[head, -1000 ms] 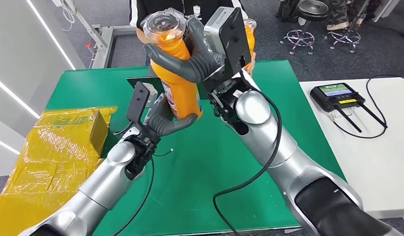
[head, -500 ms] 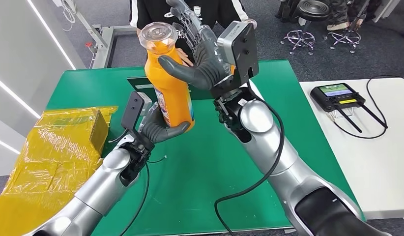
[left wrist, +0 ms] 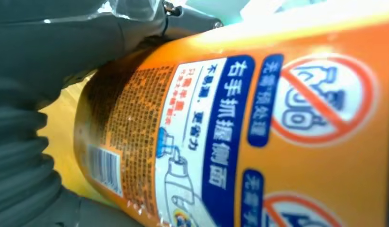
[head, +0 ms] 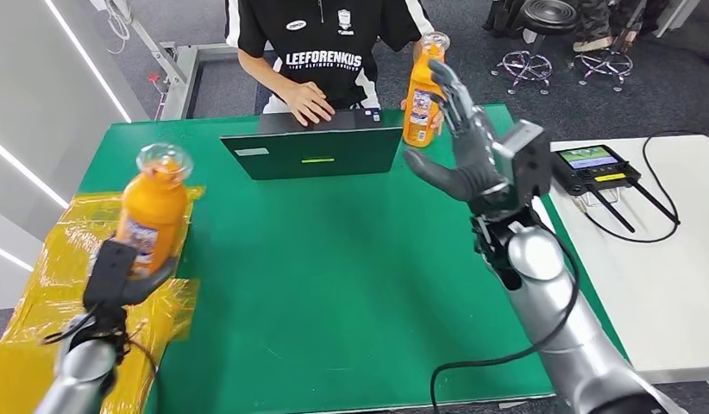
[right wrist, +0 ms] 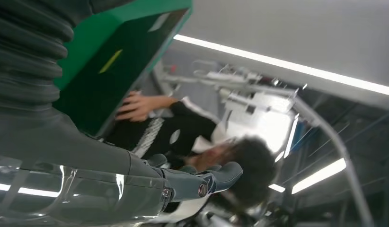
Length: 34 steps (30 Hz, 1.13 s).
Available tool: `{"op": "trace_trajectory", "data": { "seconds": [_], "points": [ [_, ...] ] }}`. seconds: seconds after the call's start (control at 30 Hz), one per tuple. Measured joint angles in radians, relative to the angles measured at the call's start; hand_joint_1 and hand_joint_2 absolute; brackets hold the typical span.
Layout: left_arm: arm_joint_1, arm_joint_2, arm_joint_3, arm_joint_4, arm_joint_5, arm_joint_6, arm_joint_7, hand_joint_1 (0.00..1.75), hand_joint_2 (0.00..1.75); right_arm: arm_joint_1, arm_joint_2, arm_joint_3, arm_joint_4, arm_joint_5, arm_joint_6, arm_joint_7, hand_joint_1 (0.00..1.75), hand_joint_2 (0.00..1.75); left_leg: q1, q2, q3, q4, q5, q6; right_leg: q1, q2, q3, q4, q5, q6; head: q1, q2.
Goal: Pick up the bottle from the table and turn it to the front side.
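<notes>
An orange bottle [head: 153, 216] with a clear cap stands upright in my left hand [head: 118, 272], out at the table's left edge above the yellow wrapped box [head: 66, 293]. The left wrist view has its label [left wrist: 278, 132] up close, with blue text bands and red prohibition signs, and my grey thumb [left wrist: 46, 66] wrapped around it. My right hand [head: 465, 148] is raised over the table's far right, fingers spread and holding nothing. In the right wrist view the right hand [right wrist: 88, 156] is also bare.
A person in a black shirt sits at the far side with a dark laptop [head: 321, 151], holding a second orange bottle [head: 420, 99] just beyond my right hand. A handheld controller [head: 592, 168] lies on the white table at right. The green table [head: 351, 285] spreads between my arms.
My right hand let go of the bottle and swung right, fingers spread. My left hand carried the bottle from the centre down to the left, over the yellow box.
</notes>
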Motion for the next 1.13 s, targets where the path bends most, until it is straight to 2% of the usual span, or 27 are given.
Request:
{"op": "trace_trajectory", "data": {
  "seconds": [0.1,0.2,0.3,0.57,0.77,1.13],
  "points": [
    [0.1,0.034,0.123,-0.028,-0.057,0.02,0.018,0.0,1.75,0.087,-0.048,-0.05,-0.038,-0.001,0.0,-0.006,0.0,1.75,0.0,0.0,0.0,0.0,-0.001,0.0,0.0,0.0,0.0,0.0,-0.002,0.0,0.0,0.0],
    [0.182,0.039,0.194,-0.062,-0.055,0.012,0.029,0.0,1.75,0.145,-0.076,-0.077,-0.061,-0.003,-0.001,-0.005,0.0,1.75,0.0,0.0,0.0,0.0,-0.002,0.0,0.0,0.0,0.0,0.0,-0.002,0.001,0.0,0.0],
    [0.236,0.035,0.219,-0.109,0.011,-0.036,0.027,0.0,1.75,0.176,-0.095,-0.093,-0.072,-0.014,-0.006,-0.003,0.0,1.75,0.0,-0.002,0.0,0.0,-0.002,0.0,0.0,-0.002,0.0,-0.001,-0.002,0.001,0.0,0.0],
    [0.266,0.025,0.206,-0.225,0.105,-0.107,0.016,0.0,1.75,0.221,-0.131,-0.122,-0.082,-0.04,-0.015,-0.012,0.0,1.75,-0.001,-0.002,0.0,0.0,-0.001,0.001,-0.001,-0.002,0.001,-0.001,-0.001,0.001,0.0,0.0],
    [0.231,0.028,0.17,-0.28,0.129,-0.142,0.015,0.0,1.75,0.275,-0.151,-0.163,-0.114,-0.041,-0.031,-0.023,0.0,1.75,-0.001,-0.002,0.0,0.001,-0.001,0.001,0.0,-0.003,0.001,-0.001,-0.001,0.001,0.0,0.0],
    [0.083,0.031,0.078,-0.308,0.316,-0.298,-0.014,0.0,1.75,0.292,-0.156,-0.203,-0.133,-0.045,-0.042,-0.035,0.0,1.75,-0.001,-0.002,0.0,0.001,-0.001,0.001,0.0,-0.003,0.001,0.0,-0.001,0.001,0.0,0.0]
  ]
}}
